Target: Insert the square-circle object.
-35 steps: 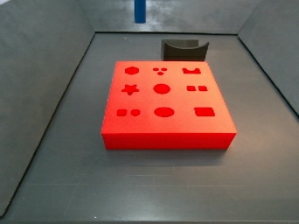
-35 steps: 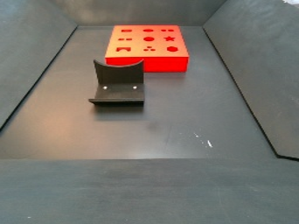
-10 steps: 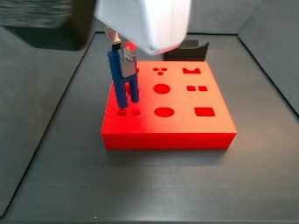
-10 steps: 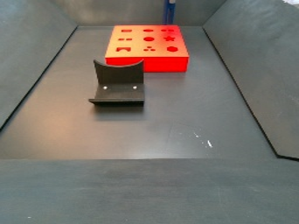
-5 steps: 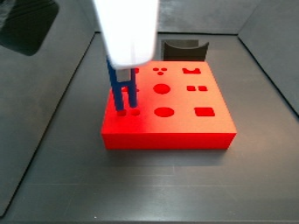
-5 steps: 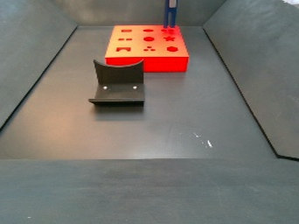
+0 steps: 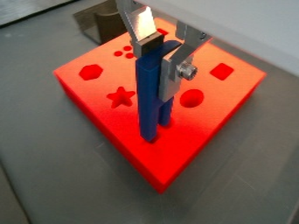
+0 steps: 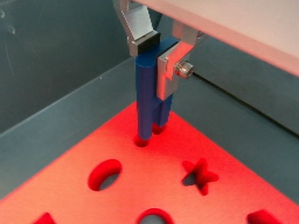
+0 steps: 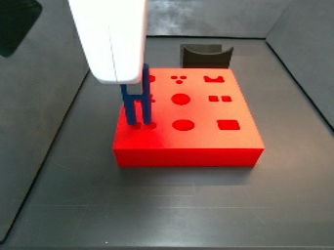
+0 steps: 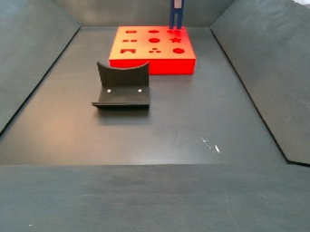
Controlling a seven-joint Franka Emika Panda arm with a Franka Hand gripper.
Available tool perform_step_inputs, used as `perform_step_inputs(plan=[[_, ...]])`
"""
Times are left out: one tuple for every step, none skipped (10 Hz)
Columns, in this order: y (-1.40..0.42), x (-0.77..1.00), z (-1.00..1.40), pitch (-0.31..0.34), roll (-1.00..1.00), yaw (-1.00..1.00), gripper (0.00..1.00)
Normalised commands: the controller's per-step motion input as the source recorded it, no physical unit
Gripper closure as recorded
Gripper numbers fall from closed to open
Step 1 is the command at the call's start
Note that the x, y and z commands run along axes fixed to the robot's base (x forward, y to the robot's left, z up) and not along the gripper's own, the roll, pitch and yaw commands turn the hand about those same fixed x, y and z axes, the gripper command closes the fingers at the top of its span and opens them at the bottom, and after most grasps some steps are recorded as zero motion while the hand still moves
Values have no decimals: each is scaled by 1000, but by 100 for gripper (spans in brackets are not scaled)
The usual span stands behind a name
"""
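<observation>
Gripper (image 7: 160, 54) above red block (image 7: 222, 101) front-left corner, clamped on square-circle object (image 7: 153, 96). Peg upright, lower than half second ago; tip now just above matching hole. Insertion not yet begun, not seated. Fixture (image 10: 121, 86) well apart from block.

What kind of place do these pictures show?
Probably a robot test cell: a bare dark floor with grey walls, a red block with shaped holes, a fixture, and the gripper above the block holding a slim bright-blue two-bar peg.
</observation>
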Motion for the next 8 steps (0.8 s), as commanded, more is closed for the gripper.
perform_step_inputs(plan=[[0, 86, 0, 44, 0, -54, 100], [0, 0, -17, 0, 0, 0, 100], [0, 0, -134, 0, 13, 0, 100], [0, 0, -94, 0, 54, 0, 100], [0, 0, -111, 0, 39, 0, 100], [0, 43, -146, 0, 39, 0, 100], [-9, 146, -169, -19, 36, 0, 100], [0, 220, -174, -20, 36, 0, 100]])
